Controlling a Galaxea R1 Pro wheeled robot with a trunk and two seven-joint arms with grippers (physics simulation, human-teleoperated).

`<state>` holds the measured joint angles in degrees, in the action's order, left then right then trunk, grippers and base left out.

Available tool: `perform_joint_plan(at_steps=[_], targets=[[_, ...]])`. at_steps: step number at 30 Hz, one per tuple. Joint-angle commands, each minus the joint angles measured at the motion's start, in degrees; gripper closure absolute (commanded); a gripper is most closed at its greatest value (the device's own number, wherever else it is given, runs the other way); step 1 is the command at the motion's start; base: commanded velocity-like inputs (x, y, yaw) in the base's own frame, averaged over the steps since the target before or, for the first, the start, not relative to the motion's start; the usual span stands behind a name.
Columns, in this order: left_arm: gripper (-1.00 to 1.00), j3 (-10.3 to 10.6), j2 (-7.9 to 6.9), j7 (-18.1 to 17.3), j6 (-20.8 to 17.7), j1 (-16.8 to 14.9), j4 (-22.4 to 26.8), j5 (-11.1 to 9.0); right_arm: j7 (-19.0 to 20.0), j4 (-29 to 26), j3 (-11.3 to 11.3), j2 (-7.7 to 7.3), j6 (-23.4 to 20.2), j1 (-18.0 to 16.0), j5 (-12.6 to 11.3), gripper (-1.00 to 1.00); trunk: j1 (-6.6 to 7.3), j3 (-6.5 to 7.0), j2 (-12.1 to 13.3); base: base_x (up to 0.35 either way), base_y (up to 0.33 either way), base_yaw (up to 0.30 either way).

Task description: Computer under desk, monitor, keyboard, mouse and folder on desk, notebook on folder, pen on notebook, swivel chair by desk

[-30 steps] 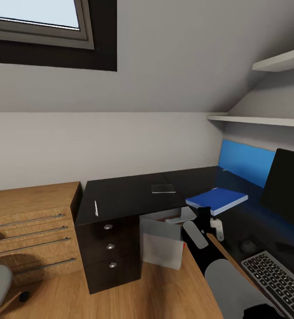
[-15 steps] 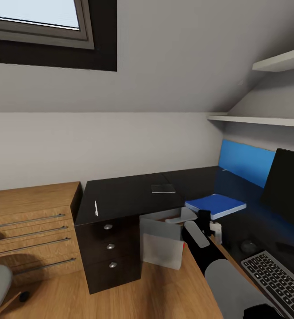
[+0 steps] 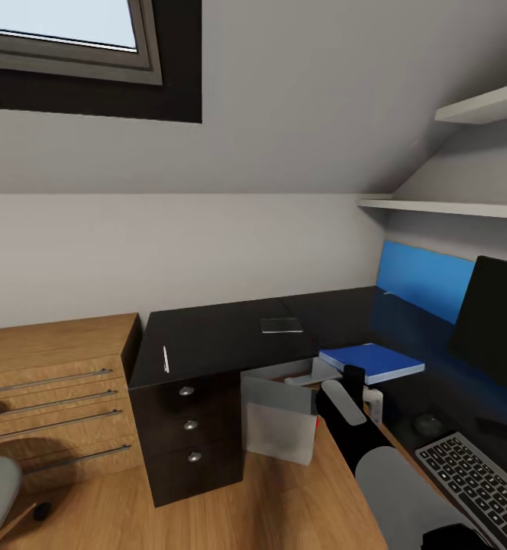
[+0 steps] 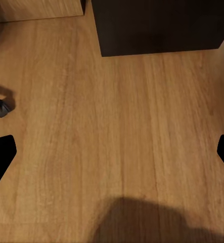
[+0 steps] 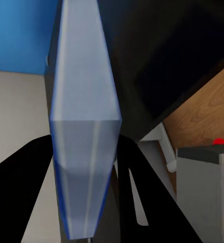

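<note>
**Folder coming down onto the desk**

I have the folder (image 3: 372, 360) in my right gripper (image 3: 358, 388), and it has dropped over the last second. A second ago it rode tilted and higher above the desk (image 3: 215, 340); now it lies flatter and lower, close to the black top or perhaps resting on it, though I cannot tell whether it touches. The camera has not moved, so this is the arm's doing.

In the right wrist view the folder (image 5: 84, 121) runs edge-on between my two dark fingers (image 5: 20, 182), which close on it from either side: the grip is clamped on the folder.

Measured from the folder: the mouse (image 3: 429, 424) sits near it, toward me; the keyboard (image 3: 475, 481) lies beyond the mouse, closer to me; the monitor (image 3: 498, 325) stands to its right. The computer (image 3: 280, 416) stands on the floor just left of it, at the desk's edge, and I judge it not yet tucked under. The pen (image 3: 166, 359) lies well to the left, above the drawers, and a thin flat dark item, likely the notebook (image 3: 282, 325), lies behind and to the left.

My left gripper (image 4: 112, 152) hangs over bare wooden floor (image 4: 112, 101) with its dark fingertips (image 4: 0, 157) wide apart, holding nothing.

The folder step looks nearly finished; notebook and pen are unstacked.
</note>
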<state>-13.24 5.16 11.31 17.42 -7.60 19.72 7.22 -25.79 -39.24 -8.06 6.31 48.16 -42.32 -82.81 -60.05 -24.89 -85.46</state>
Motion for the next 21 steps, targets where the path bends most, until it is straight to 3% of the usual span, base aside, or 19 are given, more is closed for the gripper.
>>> perform_joint_plan(at_steps=[1, 11, 21], targets=[[-1.00, -0.3, 0.04, 0.2, 0.2, 0.0, 0.0, 0.6, -0.4, 0.0, -0.2, -0.05, 0.2, 0.0, 0.1, 1.00, 0.00, -0.07, 0.0, 0.000, 0.000, 0.000], [-1.00, -0.3, 0.07, 0.2, 0.2, 0.0, 0.0, 0.6, -0.4, 0.0, -0.2, -0.10, 0.3, 0.0, 0.1, 1.00, 0.00, -0.22, 0.0, 0.000, 0.000, -0.129], [-1.00, -0.3, 0.09, 0.1, 0.1, 0.0, -0.3, 0.8, -0.4, -0.1, -0.2, -0.16, 0.3, 0.0, 0.2, 1.00, 0.00, -0.26, 0.0, 0.000, 0.000, -0.020]])
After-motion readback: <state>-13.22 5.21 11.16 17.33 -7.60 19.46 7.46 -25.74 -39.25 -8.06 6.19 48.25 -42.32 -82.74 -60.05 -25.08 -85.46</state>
